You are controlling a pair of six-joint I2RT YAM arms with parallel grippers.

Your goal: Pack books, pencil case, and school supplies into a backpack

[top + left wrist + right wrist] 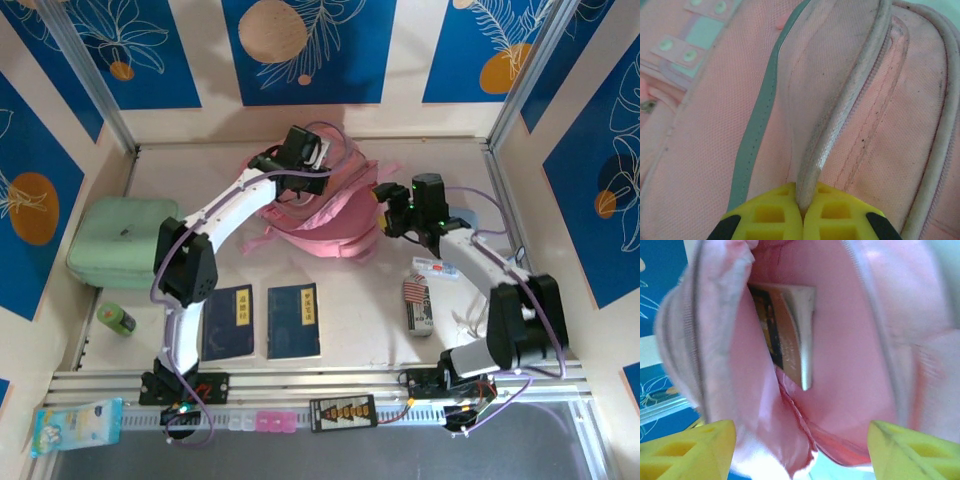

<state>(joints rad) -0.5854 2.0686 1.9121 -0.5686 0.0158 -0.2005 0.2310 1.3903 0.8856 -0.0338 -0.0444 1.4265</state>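
Left tool (802, 209) pinching a piped edge of the pink backpack (322, 222). Right tool (802, 442) spread at its opening, with a brown book (782, 347) inside. Two blue books (293, 321) lie on the near worktop (362, 300).

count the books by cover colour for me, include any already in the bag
dark blue thin books with a yellow title strip, lying outside the pink fabric backpack: 2
dark brown thin book with a tan part, inside the backpack: 1
total: 3
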